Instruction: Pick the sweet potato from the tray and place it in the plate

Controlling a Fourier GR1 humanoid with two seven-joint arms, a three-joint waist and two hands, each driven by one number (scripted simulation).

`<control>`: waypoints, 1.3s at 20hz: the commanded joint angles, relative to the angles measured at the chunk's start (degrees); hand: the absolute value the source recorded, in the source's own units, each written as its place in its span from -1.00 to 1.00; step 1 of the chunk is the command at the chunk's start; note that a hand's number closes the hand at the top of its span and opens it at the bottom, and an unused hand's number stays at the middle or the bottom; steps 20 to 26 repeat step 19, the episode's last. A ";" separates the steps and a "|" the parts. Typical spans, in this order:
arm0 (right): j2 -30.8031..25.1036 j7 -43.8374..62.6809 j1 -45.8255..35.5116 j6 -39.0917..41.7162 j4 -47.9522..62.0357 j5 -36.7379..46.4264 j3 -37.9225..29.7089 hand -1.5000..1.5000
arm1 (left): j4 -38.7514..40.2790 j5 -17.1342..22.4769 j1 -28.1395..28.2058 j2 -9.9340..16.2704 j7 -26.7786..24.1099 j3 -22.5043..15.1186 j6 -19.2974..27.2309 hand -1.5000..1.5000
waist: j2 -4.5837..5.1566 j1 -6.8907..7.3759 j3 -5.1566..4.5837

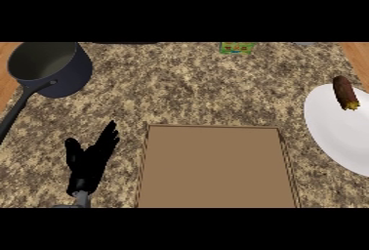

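Sweet potato (345, 92) lying on the white plate's (338, 132) far rim, brown tray (216, 166) bare; left hand (90, 158) resting beside the tray, fingers straight and apart (right hand unseen): placement judged done, only a check of steadiness left.

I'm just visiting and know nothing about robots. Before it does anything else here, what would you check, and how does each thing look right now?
1. Sweet potato off the tray: ok, it lies at the far rim of the plate.
2. Sweet potato fully on the plate: cannot tell, one end overhangs the rim.
3. Tray holds nothing: ok.
4. Left hand free: ok, open, fingers up, left of the tray.
5. Right hand clear of the plate: cannot tell, it is out of view.
6. Pot out of the way: ok, far left corner.
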 commanded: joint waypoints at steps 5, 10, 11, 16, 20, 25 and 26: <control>-2.11 -8.71 7.73 10.35 0.91 2.56 2.07 -1.00 | 1.01 -1.16 -1.92 -2.63 2.15 -0.98 2.10 0.00 | -0.21 -0.61 -0.06; -3.00 -12.30 12.74 9.01 1.48 4.59 3.36 -1.00 | -1.06 -1.76 0.43 -2.93 1.19 -1.70 1.93 0.00 | -0.33 -0.67 -0.06; 0.53 -15.70 14.67 7.90 0.39 5.36 4.36 -1.00 | 2.68 -0.57 -0.91 -0.96 -0.45 0.43 -0.44 0.00 | -0.34 -0.97 -0.10; -1.36 -16.92 17.46 8.77 0.21 5.29 4.04 -1.00 | 3.55 0.13 -1.11 0.40 -2.23 2.94 -1.26 0.00 | -0.41 -1.15 -0.13; -0.92 -17.09 17.61 7.47 0.92 5.71 4.12 -1.00 | 0.80 0.29 -0.11 -0.87 -0.04 1.54 -1.12 0.00 | -0.42 -0.92 -0.09; -0.92 -17.09 17.61 7.47 0.92 5.71 4.12 -1.00 | 0.80 0.29 -0.11 -0.87 -0.04 1.54 -1.12 0.00 | -0.42 -0.92 -0.09; -0.92 -17.09 17.61 7.47 0.92 5.71 4.12 -1.00 | 0.80 0.29 -0.11 -0.87 -0.04 1.54 -1.12 0.00 | -0.42 -0.92 -0.09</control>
